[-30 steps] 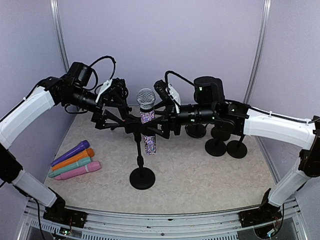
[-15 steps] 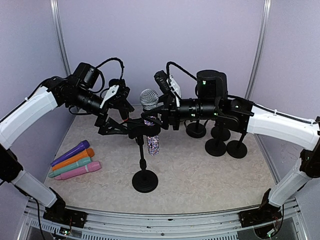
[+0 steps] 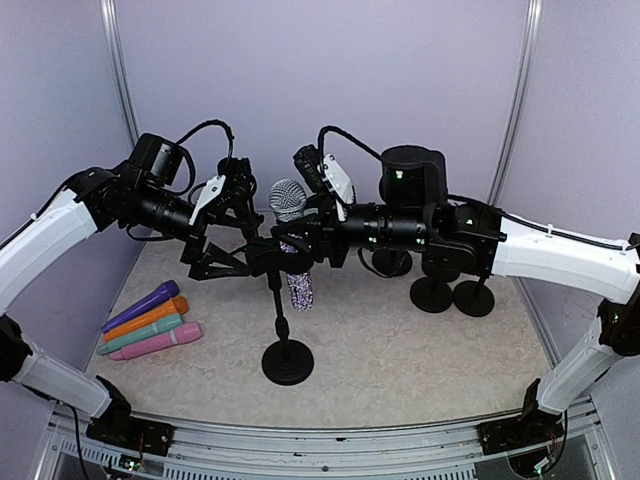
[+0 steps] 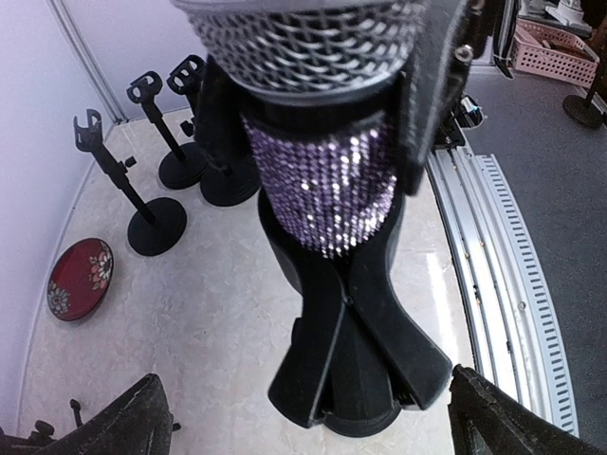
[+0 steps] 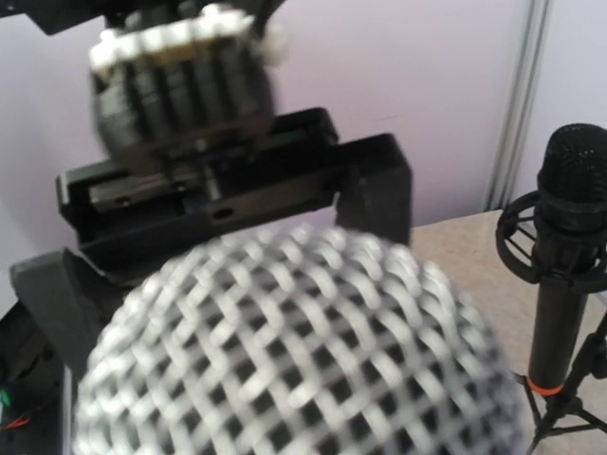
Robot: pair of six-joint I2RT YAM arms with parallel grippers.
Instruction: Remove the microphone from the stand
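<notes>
The mic (image 3: 290, 198) sits in the clip (image 4: 356, 351) atop the stand (image 3: 284, 360) at mid-table. Its long axis runs near upright in the top view, with the mesh head toward 12 o'clock and the purple glitter body hanging through the clip toward 6. The two arms meet at it level. The right gripper (image 3: 308, 240) comes in from 3 o'clock and lies at the body just under the head. The left gripper (image 3: 232, 237) comes in from 9 o'clock at clip height. Both are right at the mic, though the right one is set on the mic itself, so the lift most likely falls to it, with the pull going up along the axis toward 12 to slide the body out of the clip. The left jaws stand wide. In the left wrist view their tips sit at the lower corners, with the clip and mic between them and touching neither. The right jaws look narrow around the body, but the mesh head fills the right wrist view and hides the fingers, so whether they actually press on the mic cannot be told.
</notes>
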